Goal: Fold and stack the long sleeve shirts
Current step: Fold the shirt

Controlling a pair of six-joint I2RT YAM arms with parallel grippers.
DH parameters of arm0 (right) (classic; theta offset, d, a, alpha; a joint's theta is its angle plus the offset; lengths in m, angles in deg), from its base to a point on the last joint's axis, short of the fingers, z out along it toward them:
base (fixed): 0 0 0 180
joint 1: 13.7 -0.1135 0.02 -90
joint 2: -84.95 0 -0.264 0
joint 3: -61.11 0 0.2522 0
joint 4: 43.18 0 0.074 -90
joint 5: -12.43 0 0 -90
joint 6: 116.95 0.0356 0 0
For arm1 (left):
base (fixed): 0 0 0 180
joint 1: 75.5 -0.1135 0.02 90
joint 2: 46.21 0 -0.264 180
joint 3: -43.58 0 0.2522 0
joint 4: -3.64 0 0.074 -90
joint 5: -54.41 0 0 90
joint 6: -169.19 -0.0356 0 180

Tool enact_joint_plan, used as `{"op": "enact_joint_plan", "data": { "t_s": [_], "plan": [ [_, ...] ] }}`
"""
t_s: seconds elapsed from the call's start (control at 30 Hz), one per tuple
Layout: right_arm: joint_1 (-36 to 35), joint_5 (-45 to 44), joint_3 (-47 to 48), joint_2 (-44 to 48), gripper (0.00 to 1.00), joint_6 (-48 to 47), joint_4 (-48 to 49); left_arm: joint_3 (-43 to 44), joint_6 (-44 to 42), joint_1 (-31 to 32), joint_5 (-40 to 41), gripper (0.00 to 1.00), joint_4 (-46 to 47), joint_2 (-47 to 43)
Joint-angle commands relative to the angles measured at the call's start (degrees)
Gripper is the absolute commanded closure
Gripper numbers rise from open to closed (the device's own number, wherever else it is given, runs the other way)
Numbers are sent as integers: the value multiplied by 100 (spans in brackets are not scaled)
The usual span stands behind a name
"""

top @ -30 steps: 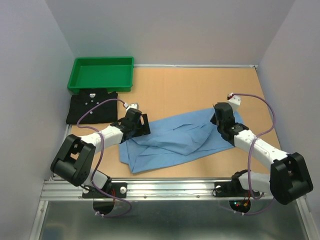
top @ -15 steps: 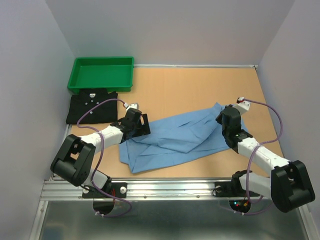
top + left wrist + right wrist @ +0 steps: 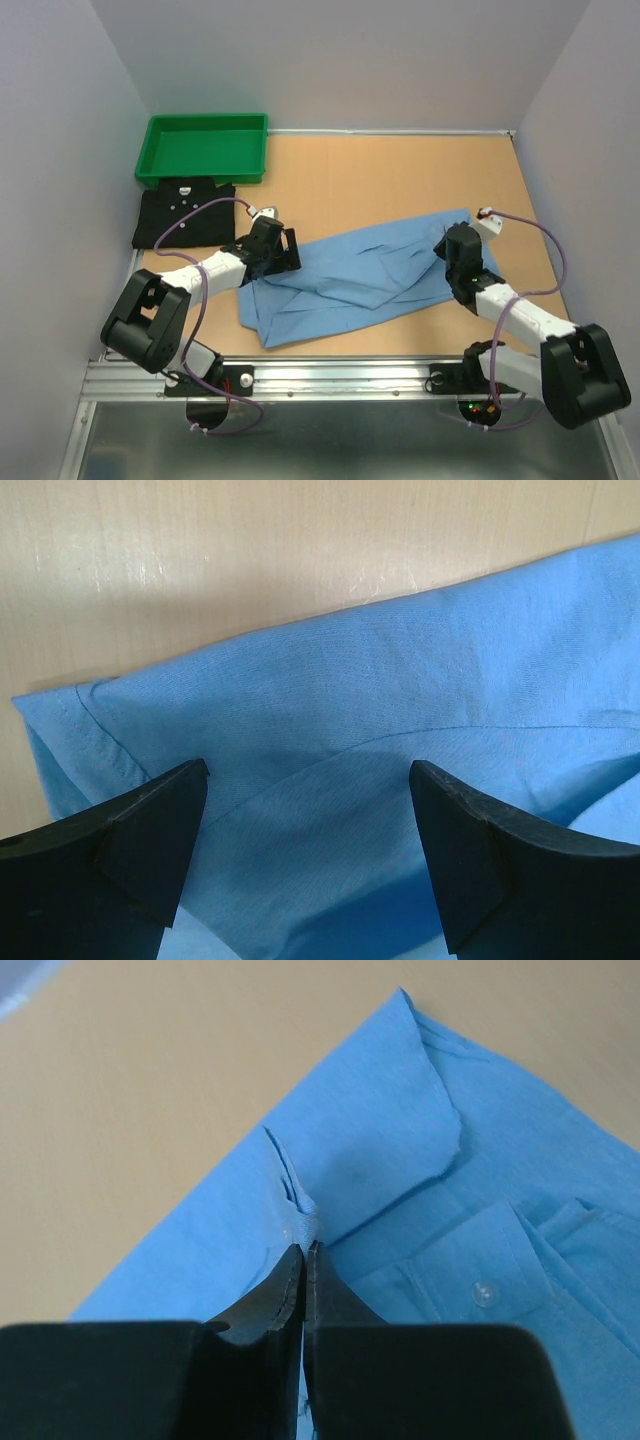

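The light blue shirt (image 3: pixel 350 280) lies stretched out and rumpled across the middle of the table (image 3: pixel 380 170), close to the near edge. It is only partly folded so far. The right gripper (image 3: pixel 305 1255) is pinched tight on a little ridge of blue cloth near the back corner, at the shirt's right end. I think it holds on there so it can pull that end flat or fold it over. The left gripper (image 3: pixel 307 775) is wide open over the shirt's left end and holds nothing. Maybe it is ready to grab that side. Farther back, by the left edge, the black shirt (image 3: pixel 185 215) lies folded, likely waiting for the blue one to go on top. The green tray (image 3: pixel 205 150) sits just behind it in the far left corner.
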Motion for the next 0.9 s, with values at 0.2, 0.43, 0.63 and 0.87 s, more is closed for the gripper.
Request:
{"op": "enact_joint_plan", "data": {
  "t_s": [0.2, 0.43, 0.63, 0.87],
  "plan": [
    [34, 916, 894, 1822, 99, -838, -534, 74, -11, 30, -71, 5, -368, -74],
    [34, 1550, 1571, 1577, 99, -874, -543, 74, -20, 30, -62, 5, -360, -30],
    [34, 1613, 1537, 1322, 99, -970, -183, 65, 15, 30, -53, 5, -342, -4],
    [86, 92, 607, 841, 97, -830, 151, 48, -2, 30, -44, 5, -342, -83]
  ]
}}
